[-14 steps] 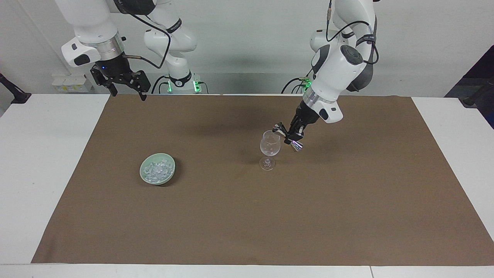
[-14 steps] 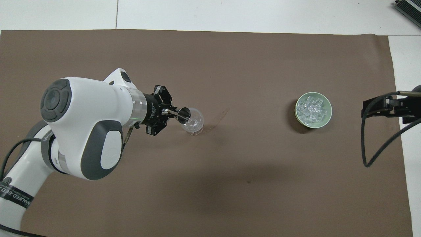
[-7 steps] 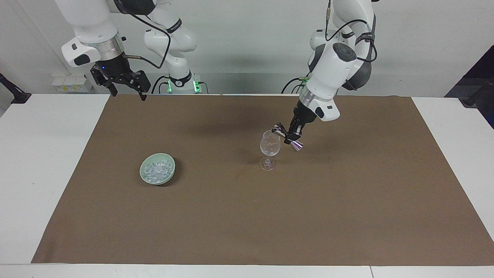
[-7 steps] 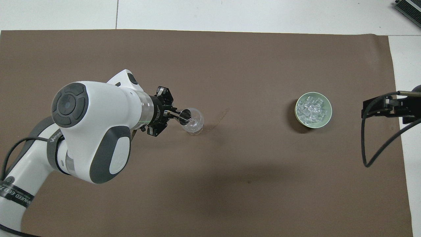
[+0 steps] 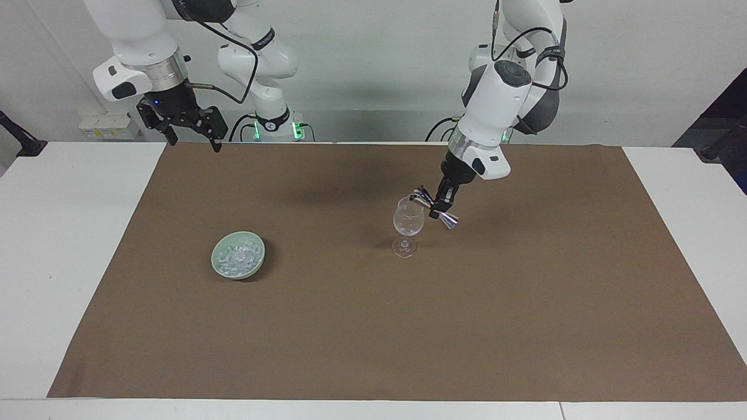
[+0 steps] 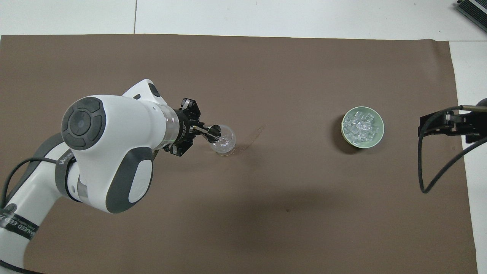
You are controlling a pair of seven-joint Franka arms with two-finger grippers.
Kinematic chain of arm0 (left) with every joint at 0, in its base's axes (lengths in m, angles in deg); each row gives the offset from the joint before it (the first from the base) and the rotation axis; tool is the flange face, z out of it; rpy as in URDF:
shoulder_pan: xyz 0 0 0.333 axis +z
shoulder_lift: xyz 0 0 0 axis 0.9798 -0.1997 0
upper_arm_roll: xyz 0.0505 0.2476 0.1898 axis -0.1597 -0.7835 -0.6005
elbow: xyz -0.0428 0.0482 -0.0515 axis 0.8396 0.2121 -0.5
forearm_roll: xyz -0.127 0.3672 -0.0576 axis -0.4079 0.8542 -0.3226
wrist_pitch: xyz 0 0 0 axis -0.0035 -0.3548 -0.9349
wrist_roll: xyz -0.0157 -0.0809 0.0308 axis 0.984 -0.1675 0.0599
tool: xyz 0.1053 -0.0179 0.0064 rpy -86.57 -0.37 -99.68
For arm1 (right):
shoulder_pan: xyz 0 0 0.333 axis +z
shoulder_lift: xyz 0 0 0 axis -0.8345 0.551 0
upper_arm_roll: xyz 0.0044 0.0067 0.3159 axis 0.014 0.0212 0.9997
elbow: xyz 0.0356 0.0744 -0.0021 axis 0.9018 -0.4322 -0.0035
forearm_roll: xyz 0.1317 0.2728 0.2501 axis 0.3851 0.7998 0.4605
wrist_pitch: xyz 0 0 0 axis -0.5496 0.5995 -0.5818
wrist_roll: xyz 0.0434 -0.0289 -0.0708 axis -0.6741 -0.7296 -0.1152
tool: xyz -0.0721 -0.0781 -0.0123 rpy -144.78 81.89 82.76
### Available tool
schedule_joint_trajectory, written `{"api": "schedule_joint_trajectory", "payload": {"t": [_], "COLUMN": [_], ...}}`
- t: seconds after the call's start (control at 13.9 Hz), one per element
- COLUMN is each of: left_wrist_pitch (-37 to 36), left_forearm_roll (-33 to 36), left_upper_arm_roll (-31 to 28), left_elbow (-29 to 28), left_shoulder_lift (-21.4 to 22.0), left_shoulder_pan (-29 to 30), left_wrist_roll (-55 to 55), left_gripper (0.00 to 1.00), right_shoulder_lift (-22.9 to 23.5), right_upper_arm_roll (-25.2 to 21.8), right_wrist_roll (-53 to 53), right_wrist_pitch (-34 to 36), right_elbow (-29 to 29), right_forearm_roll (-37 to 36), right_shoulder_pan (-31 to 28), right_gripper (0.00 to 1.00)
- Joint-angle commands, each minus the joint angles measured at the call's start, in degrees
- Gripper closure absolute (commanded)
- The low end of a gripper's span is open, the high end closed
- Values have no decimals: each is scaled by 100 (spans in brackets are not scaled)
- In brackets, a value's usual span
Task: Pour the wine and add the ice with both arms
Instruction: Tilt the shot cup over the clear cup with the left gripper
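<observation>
Over the middle of the brown mat (image 5: 525, 326), the left arm (image 5: 496, 99) slopes down from its base with its wrist angled toward the wine glass (image 5: 408, 224). The left gripper (image 5: 439, 205) is clamped tight on a small metal jigger (image 5: 435, 207), a double-cone measuring cup. In the overhead view the jigger (image 6: 213, 132) lies tipped with its long axis running about 9 to 3 o'clock, mouth at the 3 o'clock end over the glass rim (image 6: 224, 139). The glass stands upright. Ice (image 6: 360, 125) sits heaped in a pale green bowl (image 6: 376, 139), well apart from the glass at its 3 o'clock, toward the right arm's end. The right gripper (image 5: 189, 131) waits high over the mat's edge, fingers spread open. There's lettering on the left arm's band, but I can't read it.
</observation>
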Motion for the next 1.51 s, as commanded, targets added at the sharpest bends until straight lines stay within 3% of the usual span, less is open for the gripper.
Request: {"api": "schedule_joint_trajectory", "payload": {"t": [0.0, 1.43], "left_wrist_pitch": [95, 104], "left_forearm_roll": [230, 1118], "left_upper_arm_roll": [-90, -73], "left_elbow": [-16, -7], "left_shoulder_lift": [57, -5], "left_shoulder_pan": [-152, -275], "left_wrist_roll": [-196, -486], "left_gripper": [100, 100], "right_shoulder_lift": [-22, -14], "right_upper_arm_roll": [47, 47], "right_wrist_roll": [-115, -115], "right_wrist_pitch": [58, 58], "right_elbow": [-7, -7], "right_forearm_roll": [145, 145], "right_shoulder_pan": [-114, -114], "right_gripper": [0, 0]}}
